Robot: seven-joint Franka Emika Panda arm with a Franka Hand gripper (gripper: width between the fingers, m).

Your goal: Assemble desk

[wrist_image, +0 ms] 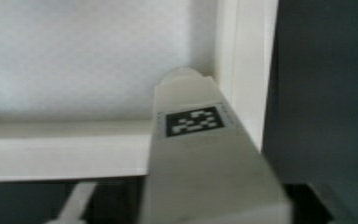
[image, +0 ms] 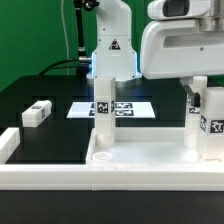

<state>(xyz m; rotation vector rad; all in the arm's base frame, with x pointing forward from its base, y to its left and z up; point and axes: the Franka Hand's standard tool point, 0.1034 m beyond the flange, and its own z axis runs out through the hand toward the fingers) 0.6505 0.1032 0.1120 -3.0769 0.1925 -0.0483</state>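
Observation:
The white tabletop panel (image: pixel 140 155) lies rim-up at the front. One leg (image: pixel 103 118) stands upright in its corner at the exterior view's left. My gripper (image: pixel 204 97) is at the exterior view's right, closing on a second leg (image: pixel 213 125) standing upright at the panel's right corner. In the wrist view this leg (wrist_image: pixel 197 160), with its tag, reaches down into the inner corner of the panel (wrist_image: pixel 87 70). My fingers are hidden there. A third leg (image: pixel 37 113) lies loose on the black table at the left. A fourth leg stands beside the second one.
The marker board (image: pixel 130 108) lies flat behind the panel. The low white border wall (image: pixel 40 185) runs along the front and turns back at the left. The robot's base (image: pixel 112 50) stands at the back, with a green backdrop behind it.

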